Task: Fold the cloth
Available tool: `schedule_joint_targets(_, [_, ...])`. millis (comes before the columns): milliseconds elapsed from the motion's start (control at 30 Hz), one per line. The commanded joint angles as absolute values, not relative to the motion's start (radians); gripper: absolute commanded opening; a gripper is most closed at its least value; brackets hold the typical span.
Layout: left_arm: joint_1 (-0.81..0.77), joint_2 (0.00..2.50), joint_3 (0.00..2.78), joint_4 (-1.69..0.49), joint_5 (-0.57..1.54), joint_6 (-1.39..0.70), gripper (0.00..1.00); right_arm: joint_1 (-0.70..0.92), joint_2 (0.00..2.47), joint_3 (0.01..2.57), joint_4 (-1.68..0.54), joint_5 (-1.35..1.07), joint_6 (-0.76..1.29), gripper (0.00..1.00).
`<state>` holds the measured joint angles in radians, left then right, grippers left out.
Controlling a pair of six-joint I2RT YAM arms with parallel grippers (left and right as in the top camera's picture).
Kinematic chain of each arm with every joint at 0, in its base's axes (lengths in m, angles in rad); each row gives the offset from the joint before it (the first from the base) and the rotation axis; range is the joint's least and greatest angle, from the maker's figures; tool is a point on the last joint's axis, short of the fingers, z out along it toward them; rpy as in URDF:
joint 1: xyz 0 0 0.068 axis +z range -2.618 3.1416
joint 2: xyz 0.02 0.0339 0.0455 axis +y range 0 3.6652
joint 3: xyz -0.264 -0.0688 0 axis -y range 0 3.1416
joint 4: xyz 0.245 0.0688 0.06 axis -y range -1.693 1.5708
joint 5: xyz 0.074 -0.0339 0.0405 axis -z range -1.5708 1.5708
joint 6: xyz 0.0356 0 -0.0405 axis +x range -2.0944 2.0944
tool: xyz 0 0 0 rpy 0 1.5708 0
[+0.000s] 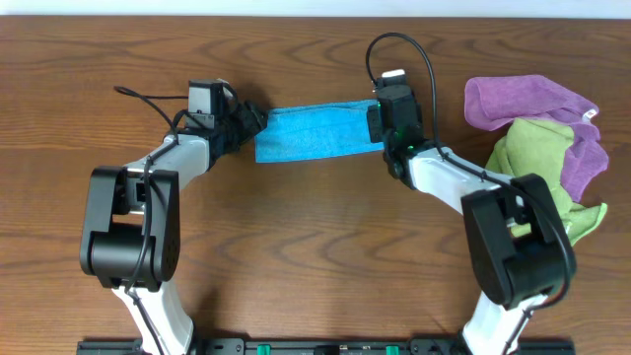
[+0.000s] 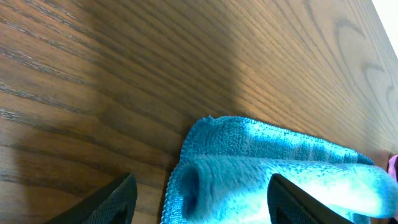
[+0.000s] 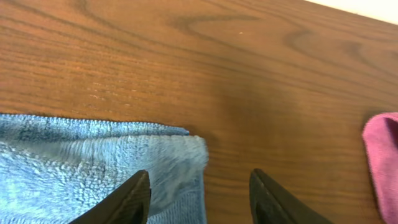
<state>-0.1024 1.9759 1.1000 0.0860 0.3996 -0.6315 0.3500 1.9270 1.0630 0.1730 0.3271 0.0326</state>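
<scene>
Broadly, we see a dark wood-grain worktop [image 1: 315,247] filling the overhead view, with a pale strip along its far edge. Our two arms reach up from the near edge: the left arm [image 1: 138,217] leans in to the right, and the right arm [image 1: 493,217] leans in to the left, so the two wrists face each other across the far middle of the worktop.

Off to the far right sits a crumpled purple cloth [image 1: 523,99], and a lime-green cloth [image 1: 537,158] is bunched against its near side, the two touching. Both are well apart from our left arm and near our right one.

Between the two wrists lies the cloth [image 1: 315,133], sky-blue and plain, drawn out into a long narrow band on the worktop, its right end a little farther back than its left. In the wrist views it looks doubled over: the left end shows a soft rounded fold, and at the right end one layer peeks past the other along the far edge.

Our left gripper [image 2: 202,180] is released, its fingers spread wide with the left end of the cloth lying between them. Our right gripper [image 3: 199,174] is likewise released, fingers parted, with the right corner of the cloth beside its left finger and bare wood under the rest of the gap.
</scene>
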Motion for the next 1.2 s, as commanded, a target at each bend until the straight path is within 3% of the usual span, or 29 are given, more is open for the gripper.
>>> schedule_joint_targets(0, [-0.097,1.929,1.131,0.084,0.390,-0.627,0.69,0.357,1.864,1.064,0.126,0.345,0.029,0.55])
schedule_joint_targets(200, [-0.097,1.894,1.131,0.087,0.411,-0.630,0.66,0.357,1.812,1.064,0.000,0.401,0.030,0.58])
schedule_joint_targets(300, [-0.099,1.888,1.138,0.087,0.456,-0.637,0.59,0.352,1.773,1.064,-0.065,0.395,0.088,0.63])
schedule_joint_targets(400, [-0.114,1.888,1.141,0.087,0.499,-0.650,0.41,0.331,1.733,1.064,-0.138,0.318,0.210,0.67])
schedule_joint_targets(500, [-0.152,1.888,1.141,0.087,0.486,-0.655,0.17,0.284,1.716,1.064,-0.181,0.132,0.319,0.72])
schedule_joint_targets(567, [-0.193,1.889,1.141,0.087,0.446,-0.655,0.06,0.231,1.725,1.064,-0.184,-0.011,0.397,0.74])
schedule_joint_targets(833, [-0.287,1.898,1.141,0.084,0.205,-0.654,0.06,0.121,1.793,1.064,-0.115,-0.308,0.435,0.74])
schedule_joint_targets(1167, [-0.289,1.962,1.141,0.088,0.170,-0.654,0.06,0.112,1.873,1.064,-0.058,-0.381,0.471,0.73])
